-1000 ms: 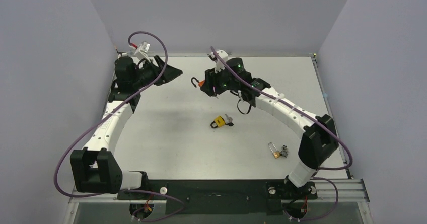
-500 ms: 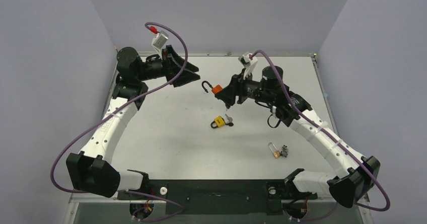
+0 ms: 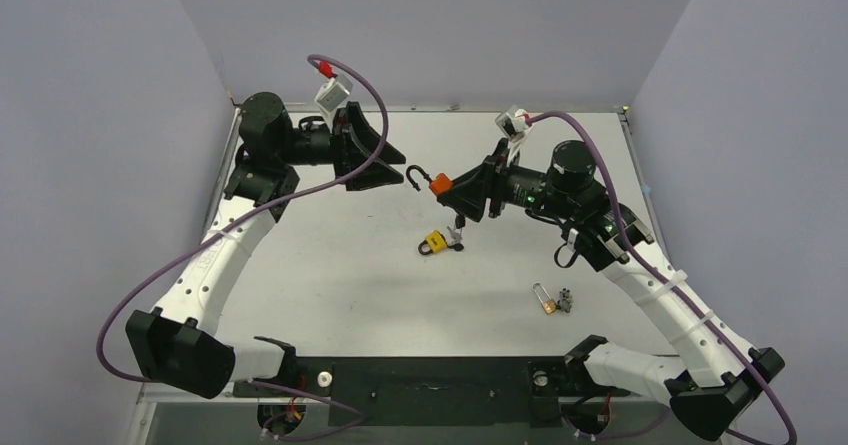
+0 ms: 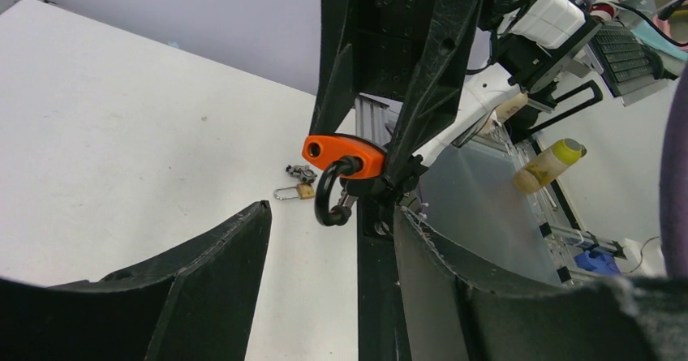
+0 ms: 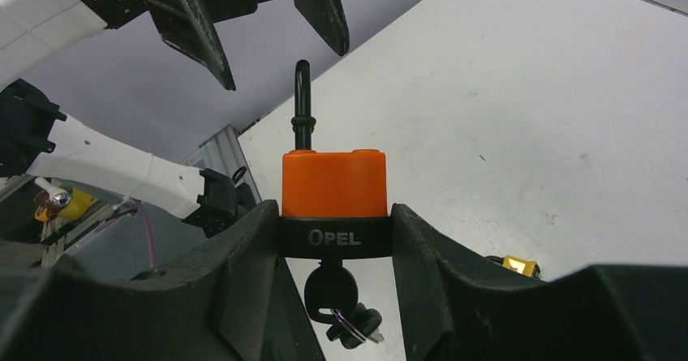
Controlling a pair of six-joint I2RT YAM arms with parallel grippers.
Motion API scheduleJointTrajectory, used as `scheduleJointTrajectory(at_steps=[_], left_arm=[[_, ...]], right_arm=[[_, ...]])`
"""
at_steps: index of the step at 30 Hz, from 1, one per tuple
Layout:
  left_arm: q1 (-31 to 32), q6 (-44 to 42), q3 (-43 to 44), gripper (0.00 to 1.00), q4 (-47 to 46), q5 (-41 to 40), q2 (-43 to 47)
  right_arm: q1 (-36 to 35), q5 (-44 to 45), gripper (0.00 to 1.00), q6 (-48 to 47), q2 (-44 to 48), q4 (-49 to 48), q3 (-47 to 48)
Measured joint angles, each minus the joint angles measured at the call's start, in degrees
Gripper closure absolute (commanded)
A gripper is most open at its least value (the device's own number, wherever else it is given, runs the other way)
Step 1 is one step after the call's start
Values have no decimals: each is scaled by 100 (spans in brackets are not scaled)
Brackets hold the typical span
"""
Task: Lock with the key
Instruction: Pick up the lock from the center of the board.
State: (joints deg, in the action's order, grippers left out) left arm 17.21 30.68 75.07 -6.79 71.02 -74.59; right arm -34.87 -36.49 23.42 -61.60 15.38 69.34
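A pale grey table with two little locks on it
The table is flat and plain. A yellow lock lies near the middle, with a small silver key just beside it. Well apart from them, closer to the near right side, lies a small gold lock with a little bunch of keys just beside it

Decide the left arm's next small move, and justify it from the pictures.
Probably ease the open left gripper forward until its fingers straddle the black metal shackle of the orange padlock, ready to press it shut. The right gripper clamps the padlock's body; the shackle stands open, facing the left gripper across a gap; the black-headed key sits inserted below.
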Motion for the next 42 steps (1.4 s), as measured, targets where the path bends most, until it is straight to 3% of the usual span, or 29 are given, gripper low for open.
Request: scheduleJointTrajectory(at_steps=[42], left_arm=[[640,-1259,527,75,1908,50,-422]], right_arm=[[-85,22,100,-284,0,494,0]])
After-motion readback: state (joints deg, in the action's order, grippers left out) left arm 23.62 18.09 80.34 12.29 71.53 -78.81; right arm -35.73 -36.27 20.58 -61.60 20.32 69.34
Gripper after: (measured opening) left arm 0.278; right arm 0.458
